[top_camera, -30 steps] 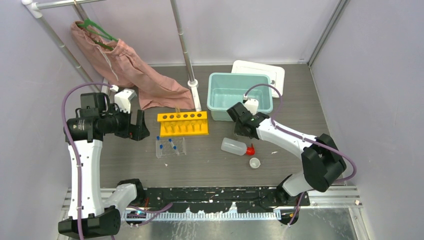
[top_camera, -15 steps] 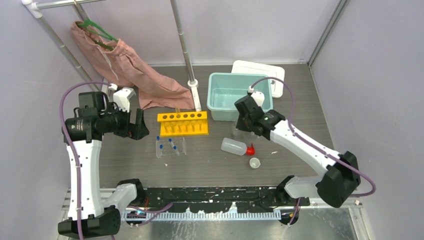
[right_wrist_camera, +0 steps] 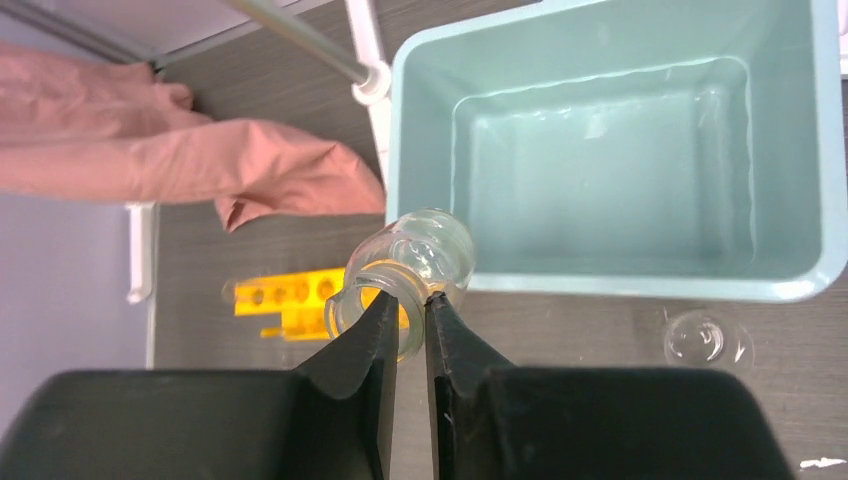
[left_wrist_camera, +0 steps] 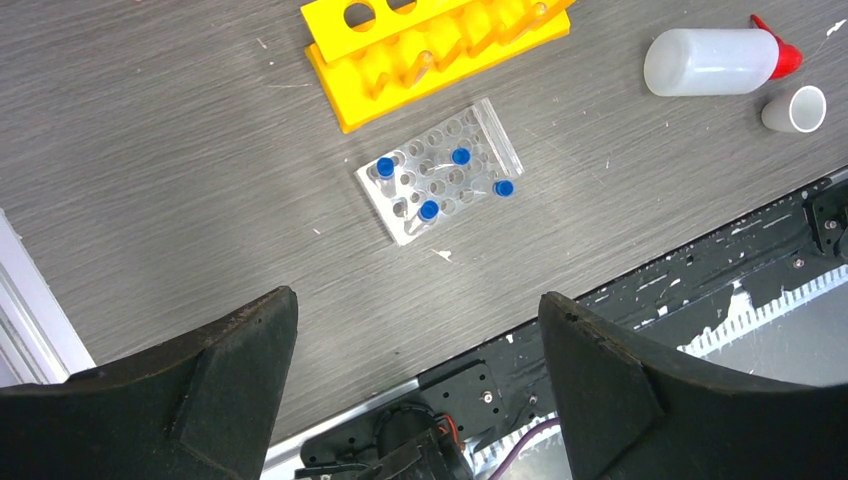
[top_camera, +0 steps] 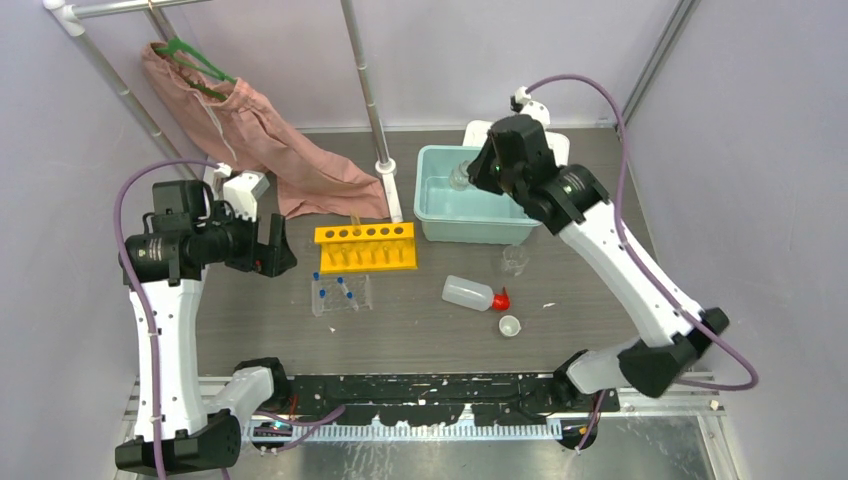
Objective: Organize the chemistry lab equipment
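Note:
My right gripper point(right_wrist_camera: 405, 298) is shut on the rim of a clear glass beaker point(right_wrist_camera: 418, 260) and holds it high over the teal bin point(top_camera: 437, 160); the beaker also shows in the top view point(top_camera: 460, 177). A second beaker point(top_camera: 515, 259) stands on the table in front of the bin, also in the right wrist view point(right_wrist_camera: 697, 338). The white squeeze bottle with red nozzle point(top_camera: 472, 293) lies on its side. A tiny white cup point(top_camera: 510, 325) sits near it. The yellow tube rack point(top_camera: 366, 246) stands behind the clear well tray point(top_camera: 341, 294) with blue-capped tubes point(left_wrist_camera: 461, 156). My left gripper point(left_wrist_camera: 415, 330) is open and empty, high above the table's left.
A pink garment point(top_camera: 250, 130) on a green hanger point(top_camera: 190, 55) hangs from the rail at the back left and drapes onto the table. A rail post point(top_camera: 372, 100) stands beside the bin. A white lid point(top_camera: 545, 140) lies behind the bin.
My right gripper has lifted the beaker from the table in front of the bin and carried it up and back over the bin. A second beaker is now uncovered. The left arm has barely moved.

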`<control>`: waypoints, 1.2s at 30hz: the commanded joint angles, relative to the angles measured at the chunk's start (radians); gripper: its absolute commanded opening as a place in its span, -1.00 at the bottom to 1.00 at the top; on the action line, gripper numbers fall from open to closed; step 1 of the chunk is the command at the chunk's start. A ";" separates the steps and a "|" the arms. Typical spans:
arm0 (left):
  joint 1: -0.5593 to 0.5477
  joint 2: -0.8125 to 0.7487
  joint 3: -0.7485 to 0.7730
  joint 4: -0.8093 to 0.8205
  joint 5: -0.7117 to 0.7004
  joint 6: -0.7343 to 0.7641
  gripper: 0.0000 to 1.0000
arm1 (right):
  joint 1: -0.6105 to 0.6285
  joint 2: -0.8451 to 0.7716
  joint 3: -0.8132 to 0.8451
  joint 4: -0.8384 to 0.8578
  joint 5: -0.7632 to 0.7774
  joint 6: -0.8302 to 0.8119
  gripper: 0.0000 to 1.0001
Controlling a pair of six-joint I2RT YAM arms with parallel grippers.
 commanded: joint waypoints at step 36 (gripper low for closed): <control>-0.001 -0.024 0.005 -0.023 -0.009 0.019 0.77 | -0.304 0.793 0.181 0.269 -0.403 0.256 -0.79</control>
